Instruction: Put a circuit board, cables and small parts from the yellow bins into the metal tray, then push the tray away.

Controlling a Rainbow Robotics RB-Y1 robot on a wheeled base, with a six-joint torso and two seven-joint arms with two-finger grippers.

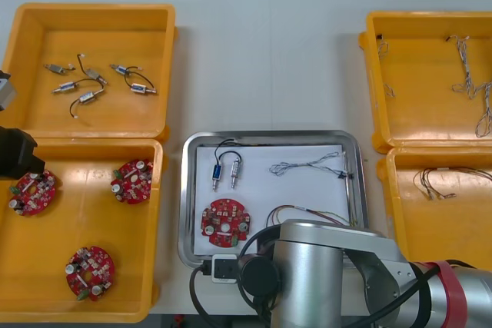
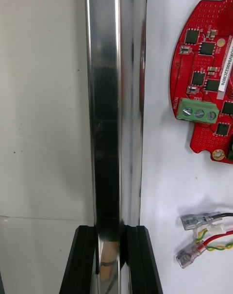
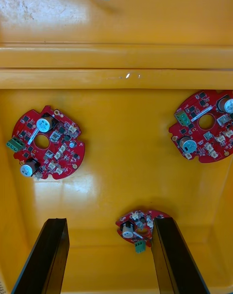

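Fingers of the right gripper are clamped on the rim of the metal tray. The shiny rim passes between them and holds them apart by its own width. On one side of the fingers is the bare light counter, on the other side the white inside of the tray. There, beyond the fingertips, a red circuit board lies flat with a green connector at its edge. Nearer to the fingers are the clear plugs of a red and yellow cable, close to the rim but not touching it. In the front view the right arm covers the near edge of the tray. Farther in lie a twisted blue and white cable and two small metal parts with a black cable.

The left gripper hangs over a yellow bin at the robot's left, its fingers wide apart and holding nothing. Three loose boards lie in this bin: one between the fingertips and two farther ahead, one to each side.
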